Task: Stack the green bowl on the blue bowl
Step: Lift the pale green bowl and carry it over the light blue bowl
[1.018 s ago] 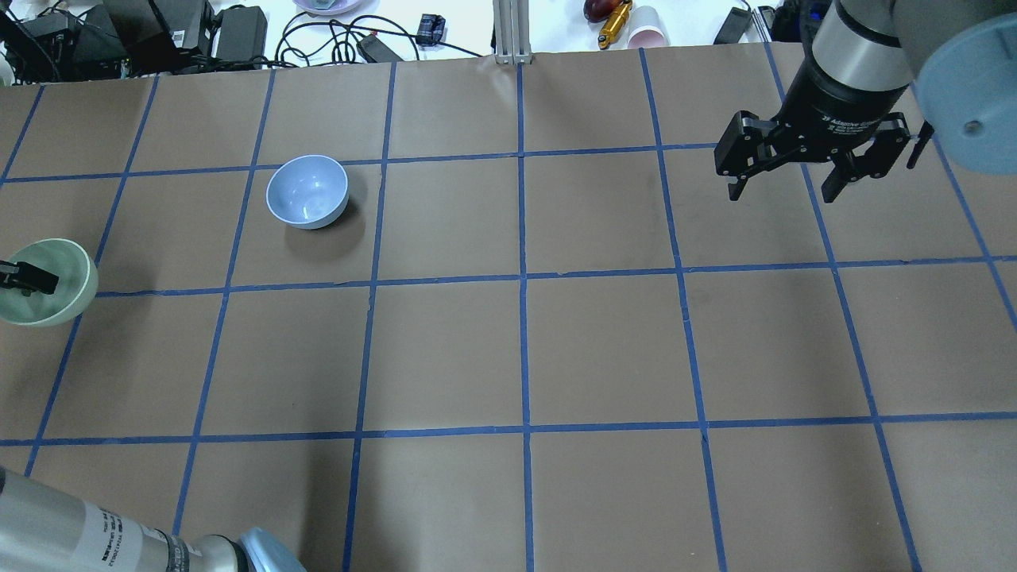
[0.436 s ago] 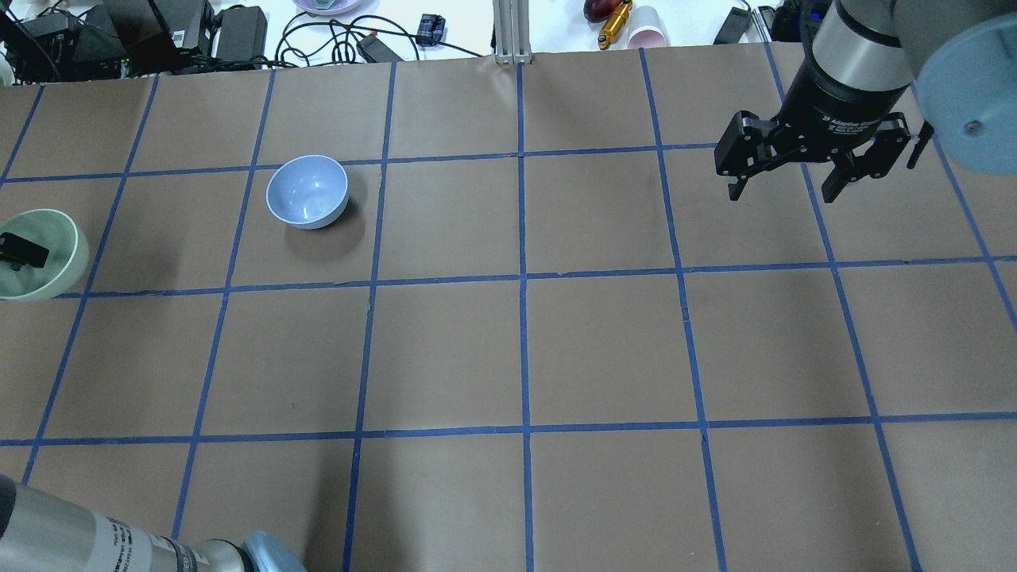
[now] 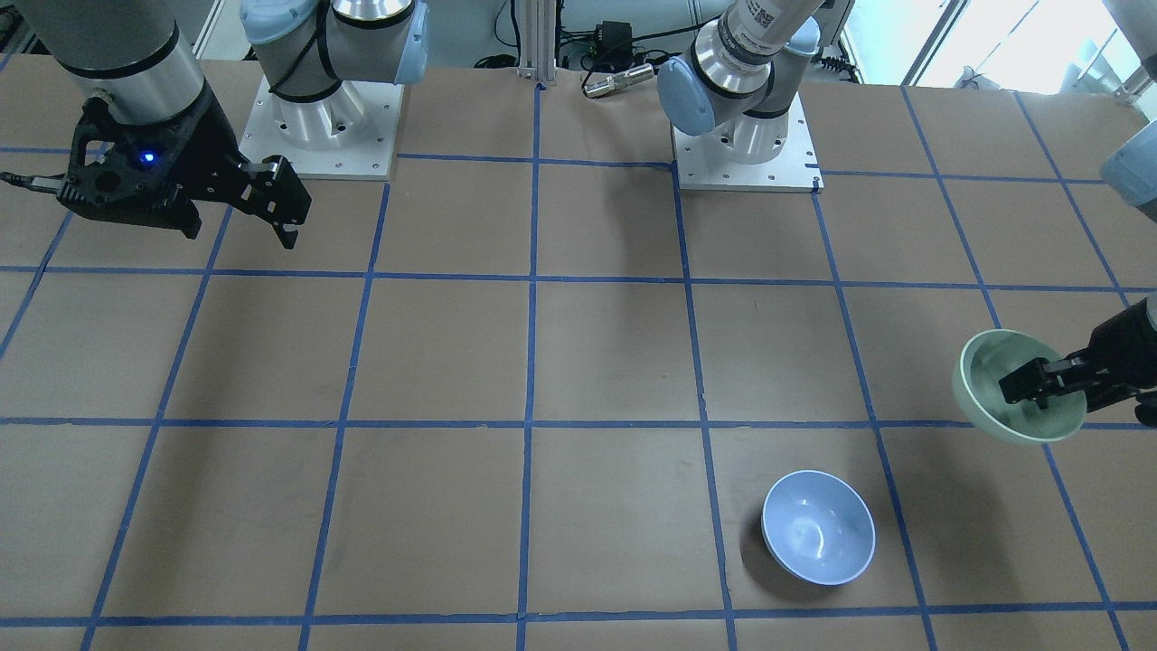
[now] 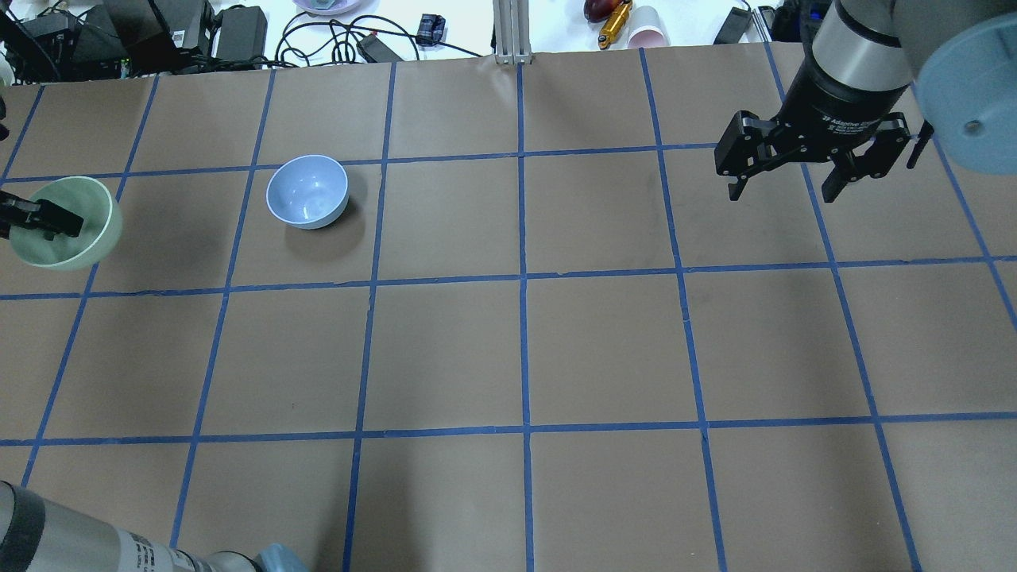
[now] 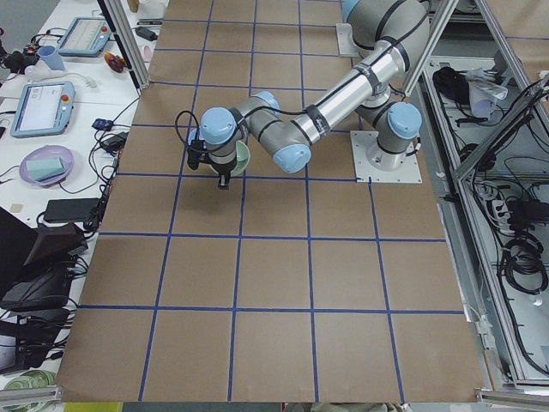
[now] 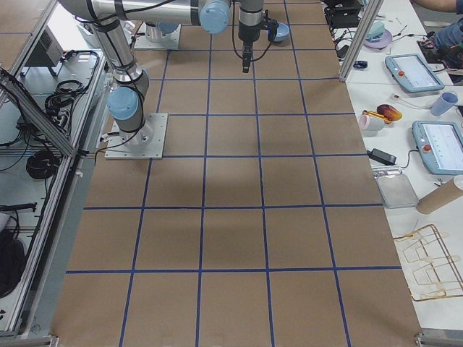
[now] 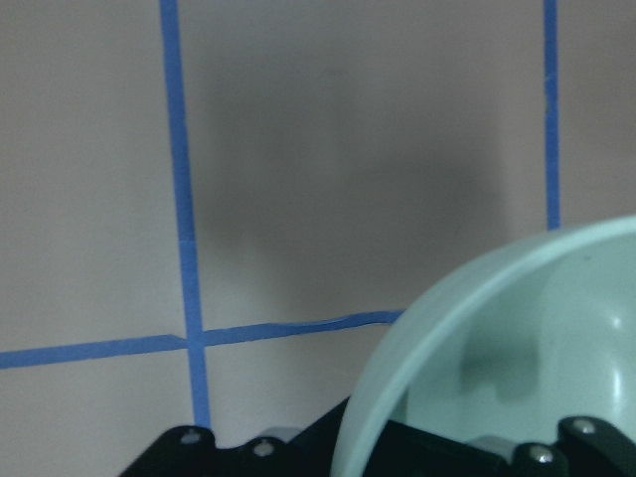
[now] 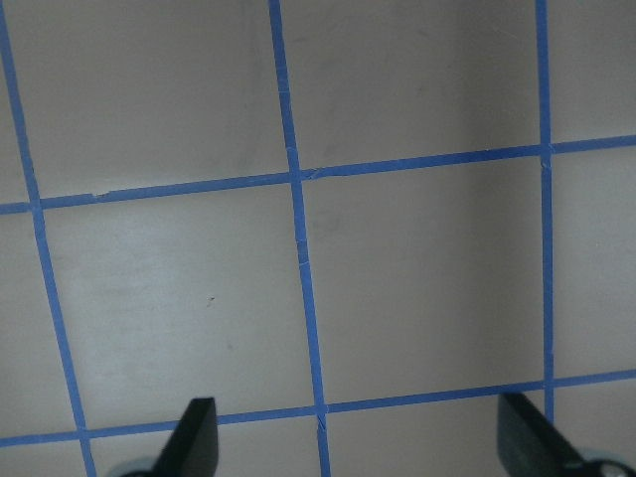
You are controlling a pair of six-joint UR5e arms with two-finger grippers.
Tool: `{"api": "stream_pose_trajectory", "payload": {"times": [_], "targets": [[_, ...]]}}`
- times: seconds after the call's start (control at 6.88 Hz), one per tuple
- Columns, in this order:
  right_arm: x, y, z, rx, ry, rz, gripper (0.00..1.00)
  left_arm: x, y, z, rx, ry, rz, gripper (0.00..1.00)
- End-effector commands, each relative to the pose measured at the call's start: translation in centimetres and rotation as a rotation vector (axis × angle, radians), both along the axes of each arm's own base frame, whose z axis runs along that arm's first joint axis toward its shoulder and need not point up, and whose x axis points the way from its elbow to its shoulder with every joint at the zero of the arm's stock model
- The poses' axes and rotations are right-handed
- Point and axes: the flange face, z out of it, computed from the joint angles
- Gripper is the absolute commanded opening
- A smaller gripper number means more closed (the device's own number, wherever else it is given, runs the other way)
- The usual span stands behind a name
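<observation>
The pale green bowl (image 4: 83,230) hangs tilted above the table at the far left, held by the rim in my left gripper (image 4: 48,221), which is shut on it with one finger inside. It also shows in the front view (image 3: 990,398) and fills the lower right of the left wrist view (image 7: 497,358). The blue bowl (image 4: 307,191) stands upright and empty on the table about one grid square to the right of the green bowl; it also shows in the front view (image 3: 818,526). My right gripper (image 4: 783,191) is open and empty, high over the far right of the table.
Blue tape lines divide the brown table (image 4: 524,349) into squares. Past the far edge lie cables, power bricks (image 4: 238,28) and a pink cup (image 4: 647,36). The two arm bases (image 3: 316,117) stand at the robot's side of the table.
My left gripper has carried the green bowl away from the robot and lately a little to the right, nearer the blue bowl's row. The blue bowl and right arm have not moved.
</observation>
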Motion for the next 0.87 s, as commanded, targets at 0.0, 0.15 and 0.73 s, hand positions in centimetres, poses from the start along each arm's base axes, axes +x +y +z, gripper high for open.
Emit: {"api": "stream_pose_trajectory", "payload": {"times": [0.0,0.15,0.73], "targets": [[0.0,0.0,0.0,0.0,0.0,0.0,1.0,-7.0,-2.6,-0.8,0.023,0.035,0.091,0.05],[0.0,0.0,0.0,0.0,0.0,0.0,1.0,-10.0,-3.9,-0.8,-0.006,0.053,0.12,0.05],[0.0,0.0,0.0,0.0,0.0,0.0,1.0,-16.0,-8.7,-5.2,-0.052,0.042,0.172,0.05]]}}
